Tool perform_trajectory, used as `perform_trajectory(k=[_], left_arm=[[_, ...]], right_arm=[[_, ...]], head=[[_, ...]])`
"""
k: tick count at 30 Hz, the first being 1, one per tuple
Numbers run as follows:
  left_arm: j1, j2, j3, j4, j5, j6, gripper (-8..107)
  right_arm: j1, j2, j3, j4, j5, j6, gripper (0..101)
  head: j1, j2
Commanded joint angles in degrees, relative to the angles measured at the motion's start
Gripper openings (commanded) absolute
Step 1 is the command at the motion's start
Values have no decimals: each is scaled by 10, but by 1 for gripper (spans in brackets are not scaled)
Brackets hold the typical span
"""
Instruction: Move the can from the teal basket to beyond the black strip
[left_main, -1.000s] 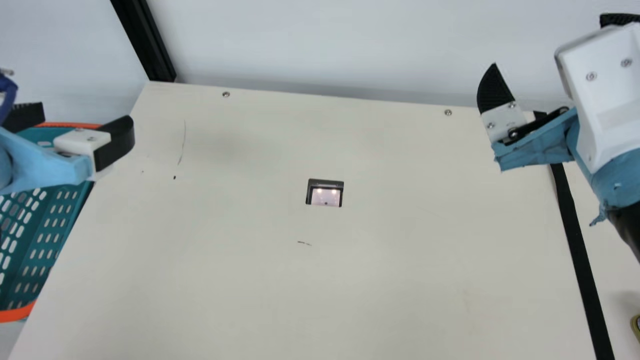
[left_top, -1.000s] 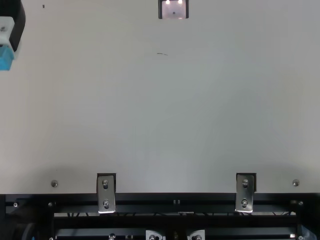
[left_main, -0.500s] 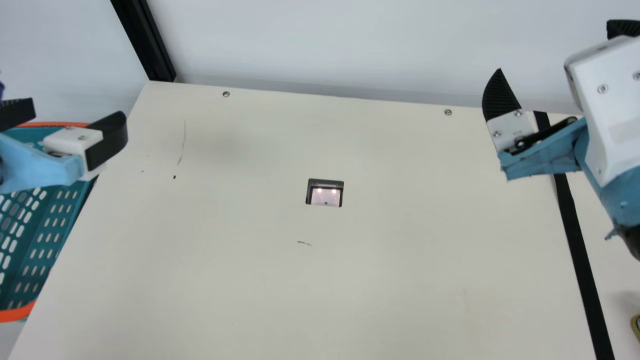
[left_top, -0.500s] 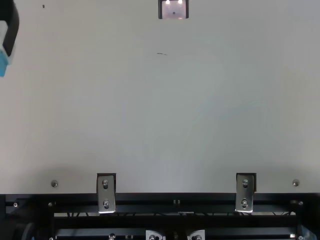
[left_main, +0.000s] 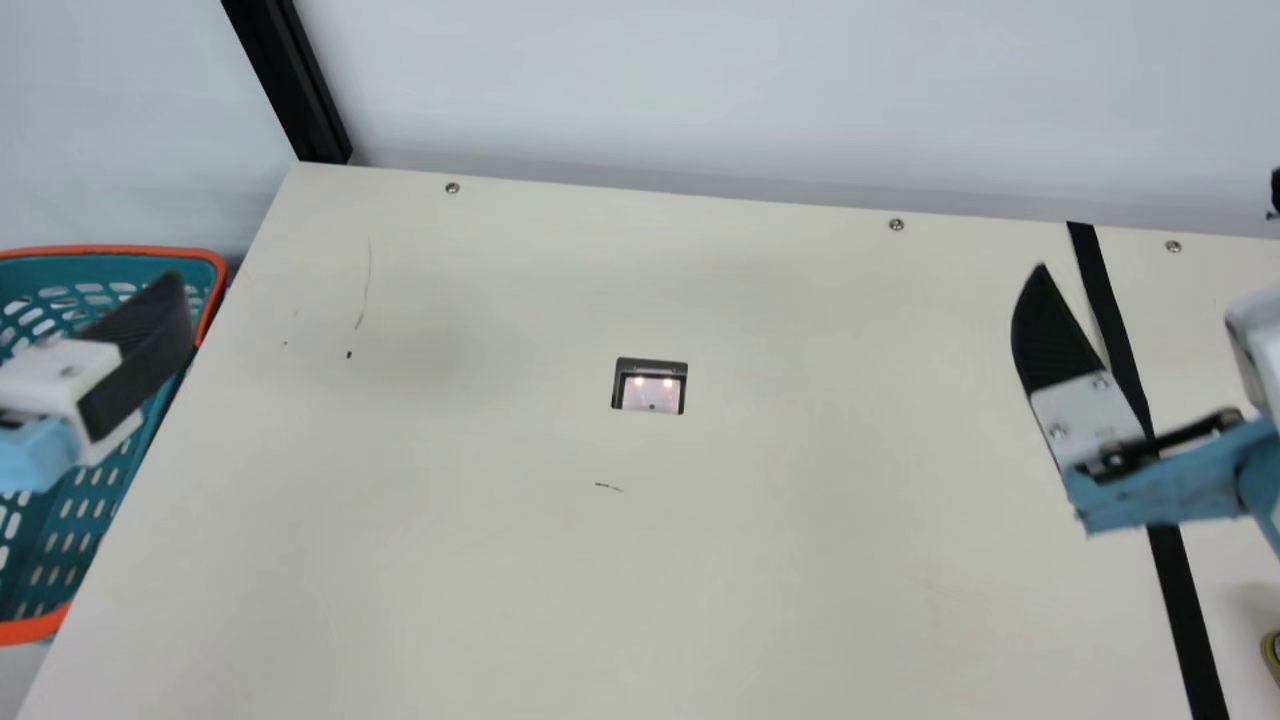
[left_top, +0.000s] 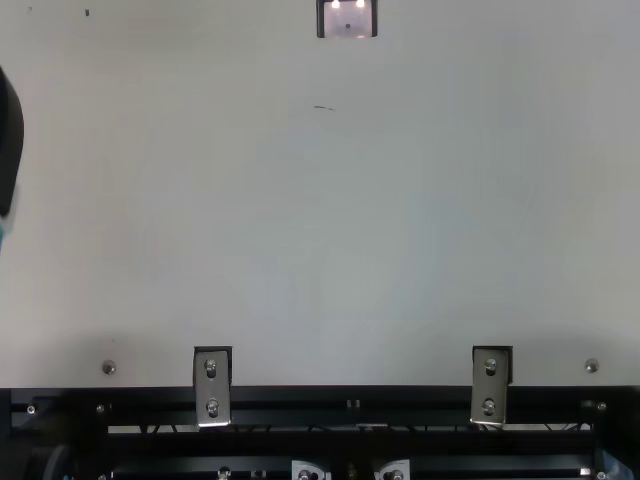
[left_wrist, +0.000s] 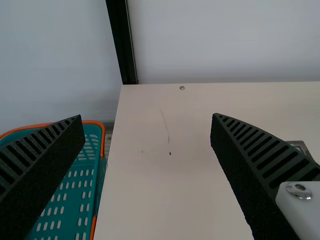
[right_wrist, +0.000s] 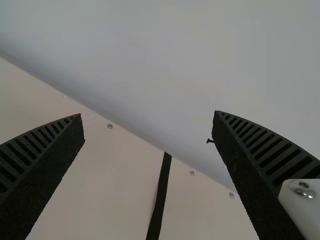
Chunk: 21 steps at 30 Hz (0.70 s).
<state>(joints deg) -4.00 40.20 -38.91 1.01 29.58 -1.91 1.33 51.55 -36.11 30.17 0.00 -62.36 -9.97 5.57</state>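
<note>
In the main view my left gripper (left_main: 148, 345) stands at the left, in front of the teal basket (left_main: 212, 262) with its orange rim. In the left wrist view the left gripper (left_wrist: 147, 115) is open, nothing between its fingers, the basket (left_wrist: 102, 131) partly behind one of them. My right gripper (left_main: 1157, 228) is at the right of the main view, partly over the black strip (left_main: 1170, 590). The right wrist view has that gripper (right_wrist: 148, 114) open too, with the strip (right_wrist: 160, 200) between its fingers' lines. Beyond the strip, a gold-rimmed can (left_main: 1272, 652) is cut off by the main view's edge.
The cream table (left_main: 500, 580) lies between the arms, with a dark-framed rectangular inset (left_main: 651, 386) at its middle. A black post (left_main: 300, 90) rises at the far left corner, beside a pale wall. Metal brackets (left_top: 212, 385) line the near edge.
Both arms have drawn outward and toward the table's near side: the left gripper leftward, the right one rightward. More of the basket's far rim and the strip's far end shows. The can has not moved.
</note>
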Motion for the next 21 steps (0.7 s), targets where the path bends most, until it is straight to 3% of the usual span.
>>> perform_trajectory(k=[1,9,21], left_arm=[[-3,-29,7,1,7,-4,90],[-22,-110,40,0,50,-22,90],[-31,-239,95,-22,143,-26,90]], right_arm=[[-17,-44,10,-20,57,35,101],[-36,-152,29,-99,164,145,101],[-37,-302,96,-200,248,272,101]], head=[[-5,1],[-5,1],[-5,1]])
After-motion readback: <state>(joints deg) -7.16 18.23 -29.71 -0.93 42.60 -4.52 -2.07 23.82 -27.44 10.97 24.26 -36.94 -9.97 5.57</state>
